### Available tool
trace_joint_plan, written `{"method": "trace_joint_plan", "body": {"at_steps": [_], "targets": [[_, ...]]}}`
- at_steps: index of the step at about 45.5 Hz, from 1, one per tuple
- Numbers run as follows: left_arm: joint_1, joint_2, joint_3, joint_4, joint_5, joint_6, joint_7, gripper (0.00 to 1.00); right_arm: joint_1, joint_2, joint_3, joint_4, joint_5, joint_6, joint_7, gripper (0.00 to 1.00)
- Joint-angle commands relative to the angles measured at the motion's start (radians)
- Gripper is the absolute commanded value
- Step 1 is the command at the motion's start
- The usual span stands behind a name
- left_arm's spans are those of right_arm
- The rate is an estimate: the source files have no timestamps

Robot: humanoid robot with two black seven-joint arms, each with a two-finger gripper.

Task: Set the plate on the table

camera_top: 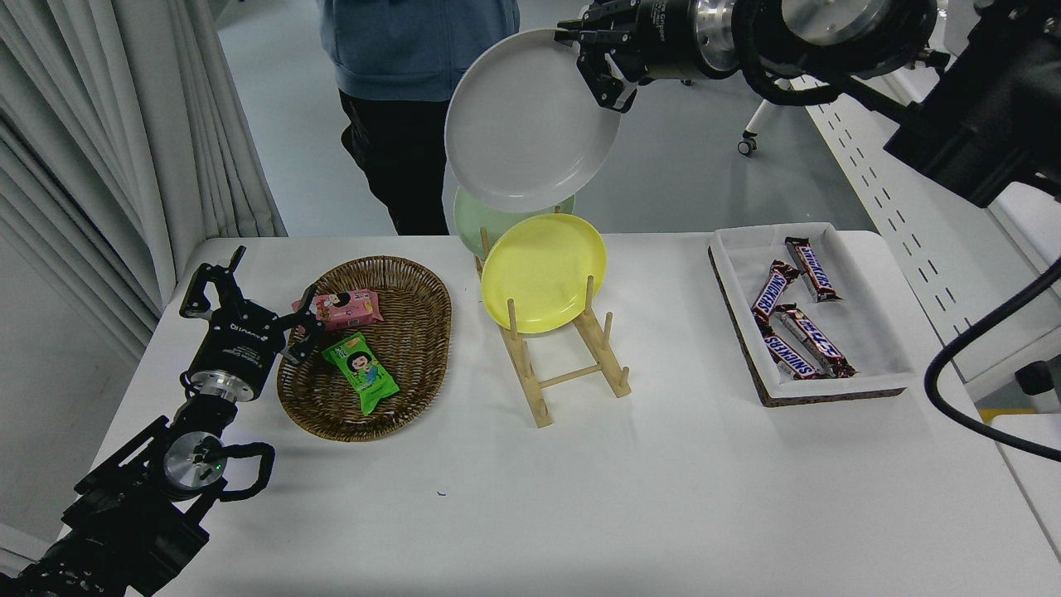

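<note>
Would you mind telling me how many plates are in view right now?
3: the grey plate is held up by the right gripper; the yellow plate and the pale green plate stand in the wooden rack.

A light grey plate (530, 124), a yellow plate (543, 272), a pale green plate (489, 222); brown woven basket (406, 365); pink (348, 308) and green (361, 372) snack packets; white table (580, 497).

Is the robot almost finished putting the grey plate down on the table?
About halfway. Done: the round light grey plate is out of the wooden rack, where the yellow plate and pale green plate remain. In hand: the right tool grips the grey plate's rim, high in the air. Left: lowering it onto the white table and letting go. The left tool sits parked by the wicker basket.
</note>
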Motion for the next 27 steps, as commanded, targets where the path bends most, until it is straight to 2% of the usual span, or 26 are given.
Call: {"method": "trace_joint_plan", "body": {"at_steps": [1,13,23,27], "targets": [[0.0,0.0,0.0,0.0,0.0,0.0,0.0,1.0,-0.037,0.001,0.007,0.02,0.092,-0.063,-0.026,0.0],[0.0,0.0,0.0,-0.001,0.0,0.0,0.0,1.0,-0.121,-0.019,0.034,0.247,0.121,-0.224,-0.027,0.0],[0.0,0.0,0.0,0.0,0.0,0.0,0.0,1.0,-0.226,-0.017,0.05,0.255,0.19,-0.392,-0.026,0.0],[0.0,0.0,0.0,0.0,0.0,0.0,0.0,1.0,-0.258,-0.014,0.047,0.255,0.207,-0.392,-0.026,0.0]]}}
